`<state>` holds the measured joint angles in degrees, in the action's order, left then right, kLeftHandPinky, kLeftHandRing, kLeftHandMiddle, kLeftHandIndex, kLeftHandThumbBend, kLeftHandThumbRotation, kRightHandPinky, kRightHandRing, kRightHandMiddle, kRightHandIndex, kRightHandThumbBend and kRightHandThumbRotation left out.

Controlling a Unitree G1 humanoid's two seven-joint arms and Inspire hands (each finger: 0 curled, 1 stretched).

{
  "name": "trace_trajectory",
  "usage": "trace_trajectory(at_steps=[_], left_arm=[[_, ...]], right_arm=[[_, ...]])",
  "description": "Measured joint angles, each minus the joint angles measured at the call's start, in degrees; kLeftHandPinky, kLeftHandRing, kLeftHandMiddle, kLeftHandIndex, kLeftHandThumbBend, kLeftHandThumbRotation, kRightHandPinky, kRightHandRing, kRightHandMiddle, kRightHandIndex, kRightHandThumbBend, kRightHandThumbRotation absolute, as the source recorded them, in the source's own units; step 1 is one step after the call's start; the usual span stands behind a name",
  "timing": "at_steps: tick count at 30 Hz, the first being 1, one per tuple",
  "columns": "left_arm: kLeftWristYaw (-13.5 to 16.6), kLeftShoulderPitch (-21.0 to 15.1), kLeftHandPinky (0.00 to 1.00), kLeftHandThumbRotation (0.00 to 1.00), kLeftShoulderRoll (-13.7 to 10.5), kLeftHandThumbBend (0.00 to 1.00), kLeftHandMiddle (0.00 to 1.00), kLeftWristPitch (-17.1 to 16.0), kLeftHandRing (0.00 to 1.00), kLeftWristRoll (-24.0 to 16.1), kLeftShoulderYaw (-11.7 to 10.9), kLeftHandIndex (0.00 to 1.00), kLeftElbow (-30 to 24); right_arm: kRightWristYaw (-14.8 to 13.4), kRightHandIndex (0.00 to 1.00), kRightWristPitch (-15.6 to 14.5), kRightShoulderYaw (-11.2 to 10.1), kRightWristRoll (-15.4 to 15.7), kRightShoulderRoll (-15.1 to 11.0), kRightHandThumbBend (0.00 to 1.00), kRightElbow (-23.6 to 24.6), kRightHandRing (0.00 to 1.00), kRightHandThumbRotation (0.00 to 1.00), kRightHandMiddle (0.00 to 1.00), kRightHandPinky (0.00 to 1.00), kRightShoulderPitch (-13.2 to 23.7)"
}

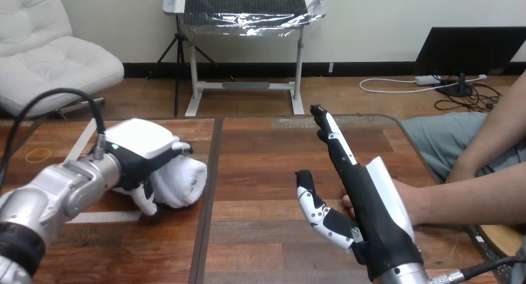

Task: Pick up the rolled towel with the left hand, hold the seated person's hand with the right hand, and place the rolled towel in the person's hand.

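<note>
A: So, where was the towel (183,181)?

B: On the left half of the bench (267,166), lying on its side. White, rolled tight, one rolled end facing the middle. It sat just left of the dark seam (208,197) between the two boards.

A: Left hand?

B: The left hand (146,150) was on top of the towel, white back shell up. Its fingers curled down over the far side of the roll, with the thumb at the near side. I noted it as gripping the towel. The roll looked to be resting on the bench, not lifted.

A: And the right hand?

B: The right hand (366,203) was over the right half, turned edge-on with the palm facing left. Its fingers were straight, pointing away across the bench, and the thumb was spread out to the left. It was open, with nothing in it.

A: The person's hand?

B: The person's hand (417,200) came in from the right side and lay on the bench directly behind the right hand. A bit of its fingers showed past the robot palm on the left. I could not tell whether the two touched. No robot finger was curled round it.

A: Towel to person's hand?

B: Well apart, with the seam and bare wood between them.

A: Anything else on the bench?

B: A yellow rubber band (38,154) near the far left edge, and white tape (105,217) beside the left arm, close to the towel.
</note>
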<state>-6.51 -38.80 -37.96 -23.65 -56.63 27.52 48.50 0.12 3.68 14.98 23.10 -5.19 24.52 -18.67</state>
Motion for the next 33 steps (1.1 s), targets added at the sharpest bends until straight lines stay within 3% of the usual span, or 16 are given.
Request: trace_trajectory(at_steps=[13, 33], left_arm=[[2.5, -2.7, 0.97, 0.16, 2.3, 0.89, 0.96, 1.5, 0.95, -0.1, 3.1, 0.93, 6.2], [9.1, -5.6, 0.99, 0.19, 6.1, 0.89, 0.98, 4.9, 0.96, -1.7, 8.2, 0.95, 15.5]], right_arm=[[0.0, 1.00, 0.0, 0.0, 0.0, -0.1, 0.00, 0.0, 0.95, 0.00, 0.99, 0.99, -0.2], [0.1, 1.00, 0.0, 0.0, 0.0, -0.2, 0.00, 0.0, 0.94, 0.00, 0.98, 0.98, -0.3]])
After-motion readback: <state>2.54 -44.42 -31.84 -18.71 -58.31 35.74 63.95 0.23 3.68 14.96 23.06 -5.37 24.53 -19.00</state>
